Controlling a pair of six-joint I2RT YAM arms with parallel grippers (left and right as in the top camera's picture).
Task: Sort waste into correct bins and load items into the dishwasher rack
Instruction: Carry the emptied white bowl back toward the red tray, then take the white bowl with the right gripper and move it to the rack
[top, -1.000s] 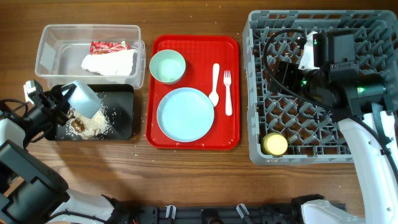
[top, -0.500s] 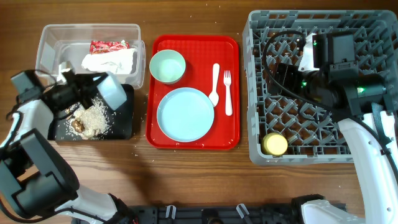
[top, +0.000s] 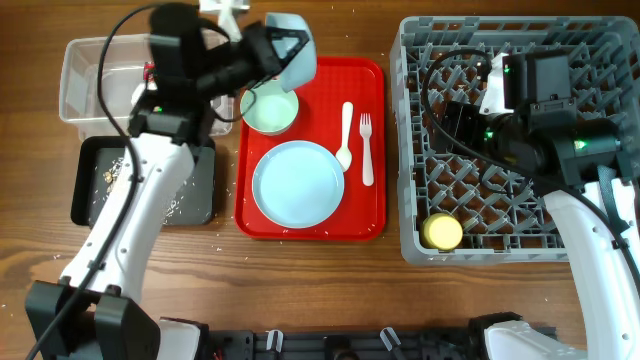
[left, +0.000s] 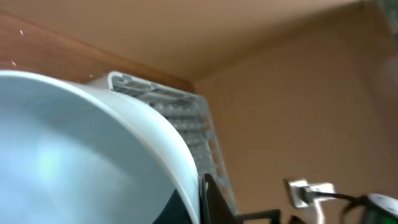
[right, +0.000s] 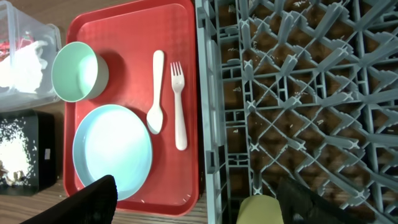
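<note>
Wood-grain desk from overhead: the left pincer (top: 266, 50) grips a pale bowl (top: 292, 45) by its rim, tilted in the air over the red tray's (top: 372, 215) far left corner, above the second bowl (top: 270, 107). The plate (top: 298, 183), spoon (top: 345, 135) and fork (top: 366, 148) lie on that tray. The dishwasher rack (top: 415, 150) stands right of the tray, and the black bin (top: 195, 185) left of it holds scraps (top: 115, 172).

The left wrist view is blurred, and the bowl looks empty.

In the right wrist view the right pincer (right: 199, 202) is wide and empty above the rack's tray-side edge.

The step is probably setting this bowl on the tray. Next it must come down and settle beside the second bowl
</note>
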